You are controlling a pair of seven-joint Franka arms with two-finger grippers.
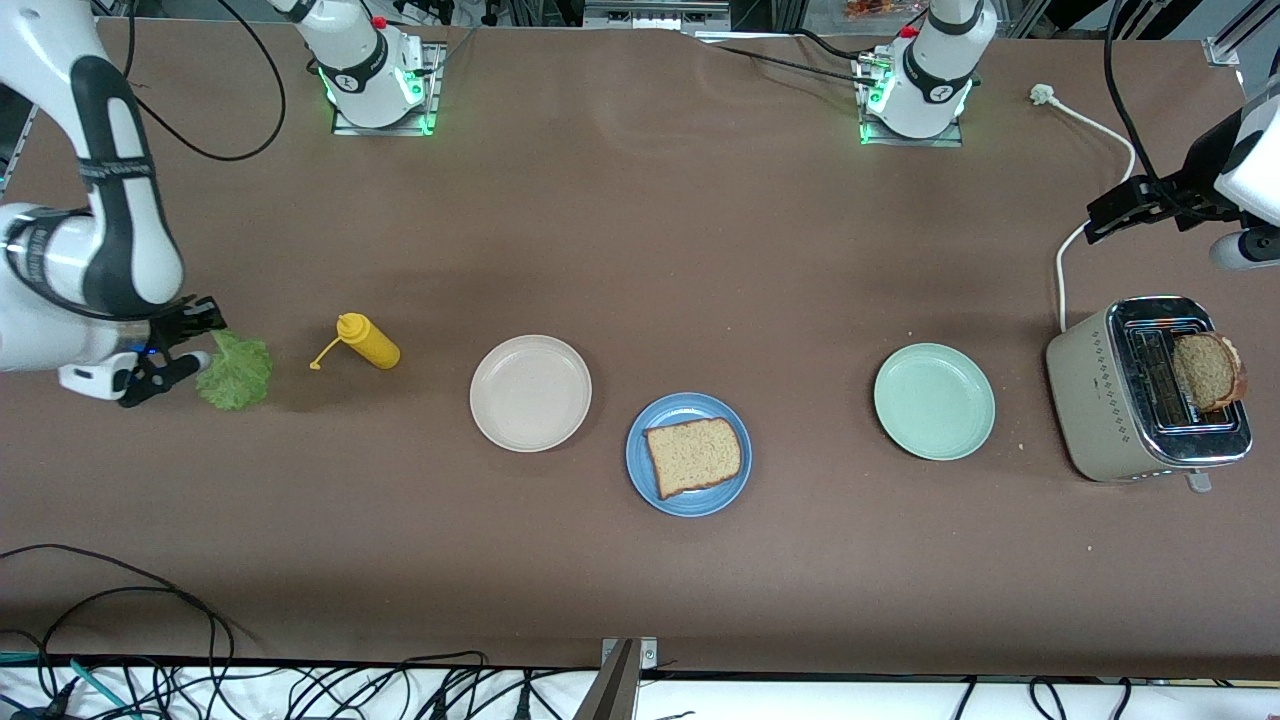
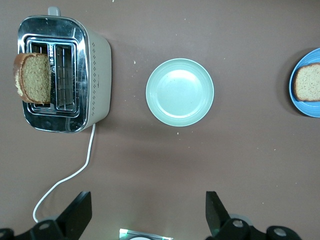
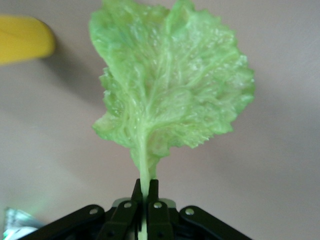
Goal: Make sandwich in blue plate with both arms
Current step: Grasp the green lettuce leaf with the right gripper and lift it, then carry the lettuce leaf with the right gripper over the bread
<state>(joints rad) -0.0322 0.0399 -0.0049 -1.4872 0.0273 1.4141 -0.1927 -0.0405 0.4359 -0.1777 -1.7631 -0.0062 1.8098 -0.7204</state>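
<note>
Two end effectors in play. Right end effector (image 3: 145, 192) is clenched on the stem of the lettuce leaf (image 1: 236, 371), fingers pinched tight on the pale stalk; the leaf fans out away from the fingertips, near the surface edge at the right arm's end. Whether the leaf is resting on the surface or just clear of it cannot be judged from these views.

Just beside the leaf, toward the middle of the surface, a yellow squeeze bottle (image 1: 366, 341) lies on its side, cap hanging off by its strap. Next along is the cream-white plate (image 1: 530, 392), bare.

The blue plate (image 1: 688, 455) sits about mid-length of the surface, slightly nearer the front camera than the cream-white plate and just beside it. One bread slice (image 1: 695, 456) lies flat on it.

Left end effector (image 2: 148, 212) is released, fingers spread wide, waiting in the air over the surface near the edge at the left arm's end, over the toaster's white cord (image 2: 75, 172). The toaster (image 1: 1148, 388) stands close to that edge with a second bread slice (image 1: 1207, 371) sticking up out of one slot, tilted. The pale mint-green plate (image 1: 934, 401) lies between toaster and blue plate, bare.
</note>
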